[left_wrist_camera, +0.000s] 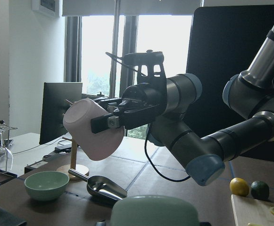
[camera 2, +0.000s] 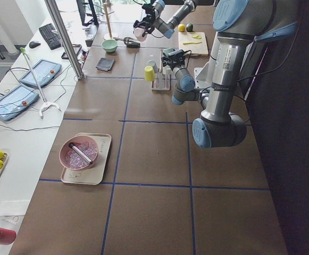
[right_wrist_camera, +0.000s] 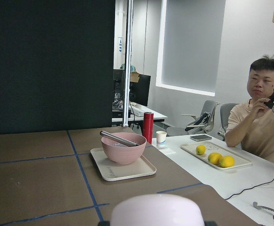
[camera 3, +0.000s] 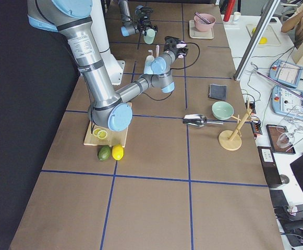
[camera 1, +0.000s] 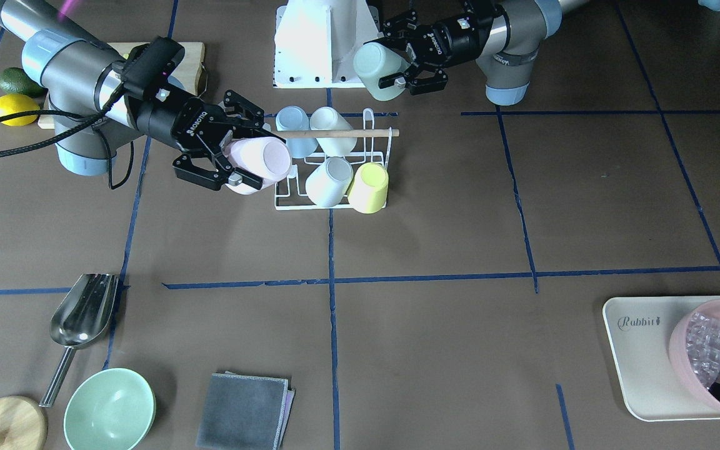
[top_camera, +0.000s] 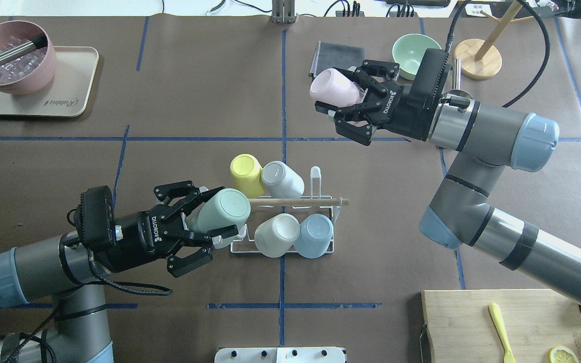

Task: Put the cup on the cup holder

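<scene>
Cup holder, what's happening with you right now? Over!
Left gripper shut on mint cup. Right gripper shut on pink cup. Both in the air, off the cup holder. Four other cups racked, one bare prong showing.

Four cups racked, two held

White wire cup holder carries yellow cup, grey cup, white cup, blue cup; mint cup is upside down beside its end in the left gripper, pink cup well apart in the right gripper.

A metal scoop lies near a green bowl and grey cloth.
</scene>
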Motion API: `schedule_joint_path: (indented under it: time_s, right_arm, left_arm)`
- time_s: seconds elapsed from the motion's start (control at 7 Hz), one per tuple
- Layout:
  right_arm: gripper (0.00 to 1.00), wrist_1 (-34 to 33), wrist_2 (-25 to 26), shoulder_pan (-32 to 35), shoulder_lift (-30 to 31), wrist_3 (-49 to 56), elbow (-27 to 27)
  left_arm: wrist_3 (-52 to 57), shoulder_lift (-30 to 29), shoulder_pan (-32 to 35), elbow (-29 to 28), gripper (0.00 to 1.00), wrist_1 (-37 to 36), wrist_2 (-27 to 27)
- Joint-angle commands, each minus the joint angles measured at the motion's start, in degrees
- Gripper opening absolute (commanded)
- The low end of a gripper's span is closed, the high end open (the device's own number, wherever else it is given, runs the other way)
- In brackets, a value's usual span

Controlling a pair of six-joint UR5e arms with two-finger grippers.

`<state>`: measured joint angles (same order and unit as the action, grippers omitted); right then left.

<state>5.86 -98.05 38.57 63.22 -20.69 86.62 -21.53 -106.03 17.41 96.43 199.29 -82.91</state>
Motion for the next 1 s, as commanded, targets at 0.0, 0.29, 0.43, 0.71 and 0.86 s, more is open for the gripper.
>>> schedule_joint_path:
  time_s: [0.0, 0.29, 0.43, 0.71, 0.86]
  right_arm:
    - [0.0, 0.03, 2.05, -3.13, -2.12, 2.31, -2.23]
    - [0.0, 0.03, 4.17, -6.48, -1.96, 4.86, -3.29]
    - [0.0, 0.03, 4.27, -7.18, -2.04, 5.65, -4.17]
    - [0.0, 0.38, 6.45, -9.55, -1.96, 6.89, -5.4]
    - [0.0, 1.42, 6.46, -10.17, -2.04, 6.97, -6.45]
  left_arm:
    - [2.7, -0.05, -0.71, -0.54, 0.06, 0.66, 0.65]
    - [5.71, -0.49, -1.15, -1.33, 0.06, 0.57, 0.73]
    - [5.62, -1.19, -1.24, -2.29, 0.06, 0.57, 0.73]
    - [5.53, -3.48, -1.76, -4.76, 0.07, 0.57, 0.82]
    - [5.53, -3.92, -1.77, -5.89, 0.07, 0.57, 0.82]
